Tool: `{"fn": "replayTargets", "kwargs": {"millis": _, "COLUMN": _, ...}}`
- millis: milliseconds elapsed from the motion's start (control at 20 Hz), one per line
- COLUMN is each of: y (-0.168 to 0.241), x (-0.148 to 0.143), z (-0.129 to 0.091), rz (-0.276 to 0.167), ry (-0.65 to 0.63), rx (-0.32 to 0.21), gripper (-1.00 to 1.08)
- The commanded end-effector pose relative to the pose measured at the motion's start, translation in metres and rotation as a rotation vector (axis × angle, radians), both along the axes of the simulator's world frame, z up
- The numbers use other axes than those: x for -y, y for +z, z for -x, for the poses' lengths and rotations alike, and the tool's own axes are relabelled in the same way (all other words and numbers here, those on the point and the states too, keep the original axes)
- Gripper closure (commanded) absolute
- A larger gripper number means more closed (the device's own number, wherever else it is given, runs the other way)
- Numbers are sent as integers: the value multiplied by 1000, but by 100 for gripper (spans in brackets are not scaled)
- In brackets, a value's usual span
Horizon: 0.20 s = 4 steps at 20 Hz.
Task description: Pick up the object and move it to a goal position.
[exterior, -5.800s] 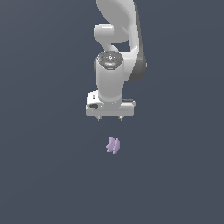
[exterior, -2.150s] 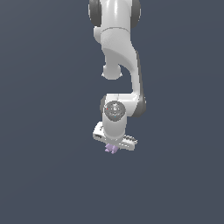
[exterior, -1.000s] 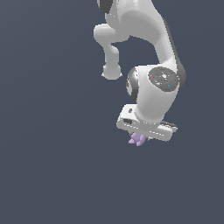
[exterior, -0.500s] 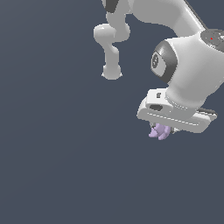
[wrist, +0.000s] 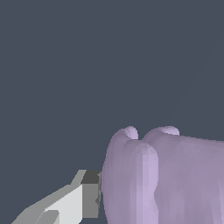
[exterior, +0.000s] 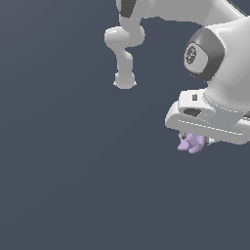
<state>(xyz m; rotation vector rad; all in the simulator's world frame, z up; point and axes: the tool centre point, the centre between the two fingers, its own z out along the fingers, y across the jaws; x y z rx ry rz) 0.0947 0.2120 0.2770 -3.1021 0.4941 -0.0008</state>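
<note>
The object [exterior: 192, 143] is a small pale lilac lump with rounded lobes, hanging just under the white hand at the exterior view's right. My gripper [exterior: 195, 141] is shut on the object, and its fingers are mostly hidden behind the hand's body. In the wrist view the object [wrist: 166, 177] looms large and purple, with one grey-tipped finger [wrist: 89, 197] pressed against its side. The other finger is out of the picture.
The white arm [exterior: 215, 63] bends across the exterior view's top right, and its round base link [exterior: 125, 80] stands further back. Behind everything is a plain dark grey-blue ground [exterior: 73, 171].
The gripper came down on the object, shut on it, and has carried it up and toward the exterior view's right, nearer the camera. Over the last half second it moved a little further right.
</note>
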Motion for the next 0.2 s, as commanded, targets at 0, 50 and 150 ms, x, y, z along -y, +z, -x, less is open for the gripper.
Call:
{"fn": "replayTargets", "kwargs": {"millis": 0, "y": 3, "x": -2, "z": -1, "rz": 0, "ry": -1, "rx": 0, "gripper": 108}}
{"fn": "replayTargets", "kwargs": {"millis": 50, "y": 4, "x": -3, "z": -1, "rz": 0, "ry": -1, "rx": 0, "gripper": 108}}
{"fn": "replayTargets", "kwargs": {"millis": 150, "y": 4, "x": -3, "z": -1, "rz": 0, "ry": -1, "rx": 0, "gripper": 108}}
